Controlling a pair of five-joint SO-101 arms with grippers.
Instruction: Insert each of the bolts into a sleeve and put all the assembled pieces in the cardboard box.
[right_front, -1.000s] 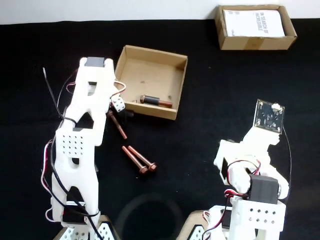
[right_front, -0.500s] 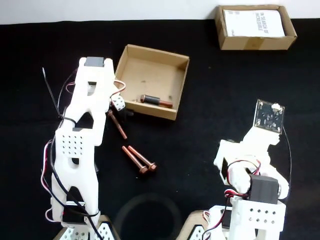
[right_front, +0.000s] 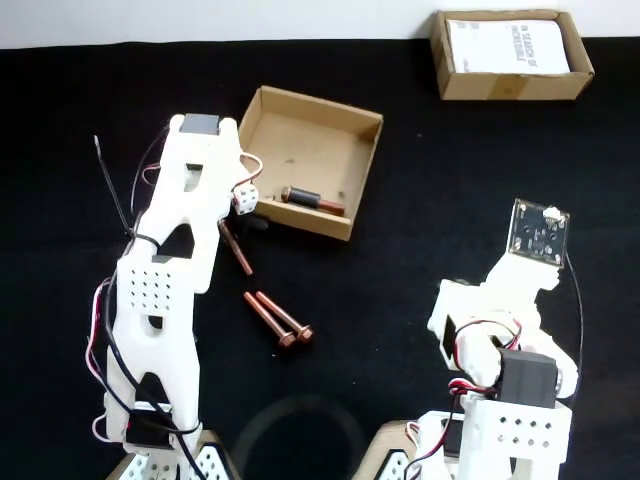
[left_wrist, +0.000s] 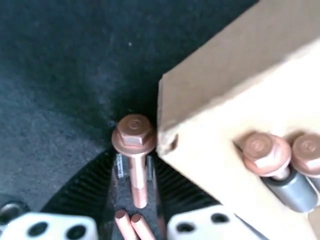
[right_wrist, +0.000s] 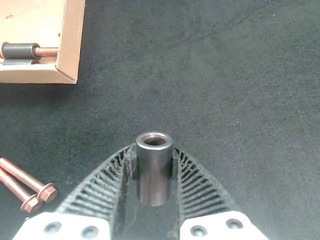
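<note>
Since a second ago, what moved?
The left gripper, shut on a bolt, shifted slightly toward the right arm's side, and the cardboard box slid slightly the same way. Unchanged: the right gripper holding the sleeve, the two loose bolts, the two assembled pieces in the box.

White arms (right_front: 160, 290), apparently black ribbed fingers (right_wrist: 200, 187)

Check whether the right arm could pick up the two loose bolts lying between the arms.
Probably not: the right claw is shut on a sleeve, leaving no free grip. The way itself looks open: the two loose bolts lie on bare table with nothing over them.
</note>
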